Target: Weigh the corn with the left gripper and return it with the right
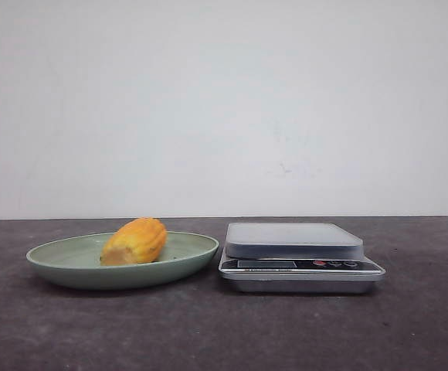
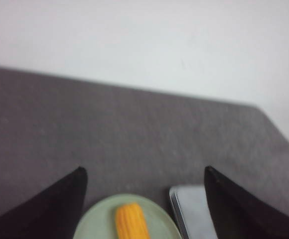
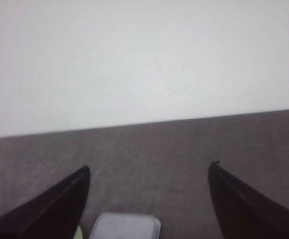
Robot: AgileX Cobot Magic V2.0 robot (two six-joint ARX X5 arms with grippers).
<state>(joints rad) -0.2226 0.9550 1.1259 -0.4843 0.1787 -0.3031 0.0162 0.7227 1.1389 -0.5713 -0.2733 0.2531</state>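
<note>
Dark table [image 1: 409, 325], corn [image 1: 135, 241] on plate [image 1: 62, 263], scale [image 1: 301, 255] display front view only

Front view: low, near table height, facing the wall, close to plate [image 1: 62, 259] and scale [image 1: 301, 255]. Both wrist views look down from above and behind; left shares plate [image 2: 97, 221] and scale [image 2: 192, 209], right scale and a sliver of plate.

Orange-yellow corn [image 1: 135, 241] lies on its side, apparently untouched.

Green plate [image 1: 69, 259] left, scale [image 1: 300, 257] just beside it on the right, both on dark worktop [image 1: 224, 332]; white wall [image 1: 224, 108] behind.
</note>
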